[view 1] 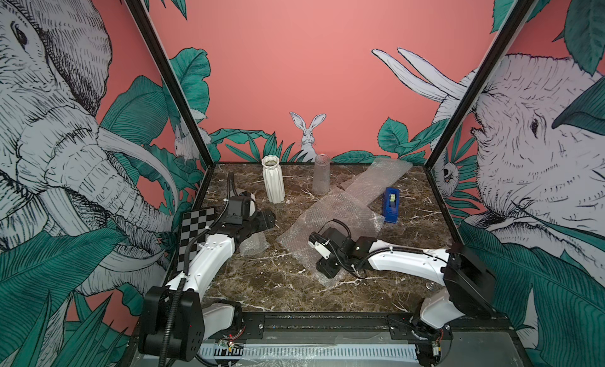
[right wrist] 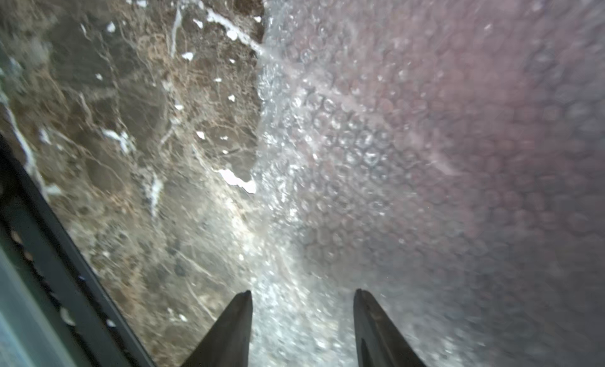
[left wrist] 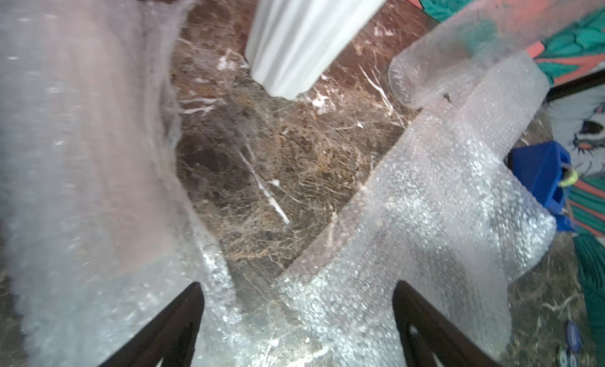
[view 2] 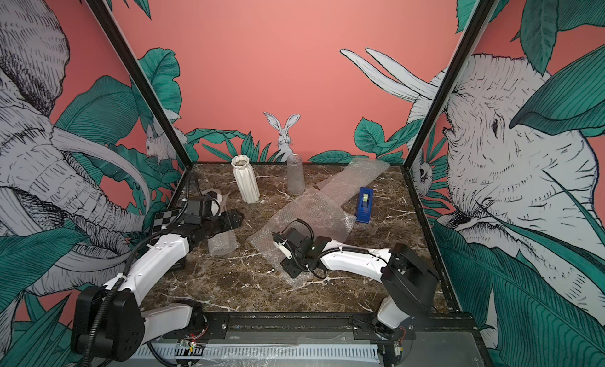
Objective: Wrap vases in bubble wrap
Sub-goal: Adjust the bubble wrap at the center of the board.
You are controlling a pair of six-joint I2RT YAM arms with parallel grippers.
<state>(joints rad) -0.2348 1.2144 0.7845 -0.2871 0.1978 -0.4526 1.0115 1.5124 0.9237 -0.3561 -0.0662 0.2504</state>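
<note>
A tall white ribbed vase (view 1: pixel 273 180) (left wrist: pixel 304 37) and a clear glass vase (view 1: pixel 320 175) (left wrist: pixel 435 70) stand upright at the back of the marble table. A flat sheet of bubble wrap (view 1: pixel 327 224) (right wrist: pixel 425 152) lies mid-table, and another sheet (view 1: pixel 383 172) reaches toward the back right. A rolled bundle of bubble wrap (view 2: pixel 222 242) (left wrist: pixel 82 152) lies under my left arm, with something pale inside it. My left gripper (view 1: pixel 267 219) (left wrist: pixel 297 283) is open beside the bundle. My right gripper (view 1: pixel 327 268) (right wrist: pixel 302 293) is open, pointing down over the near edge of the flat sheet.
A blue tape dispenser (view 1: pixel 391 205) (left wrist: pixel 540 175) stands right of the flat sheet. A checkerboard card (view 1: pixel 196 231) leans at the left wall. Black frame posts and printed walls close in the table (view 1: pixel 262 283) on three sides.
</note>
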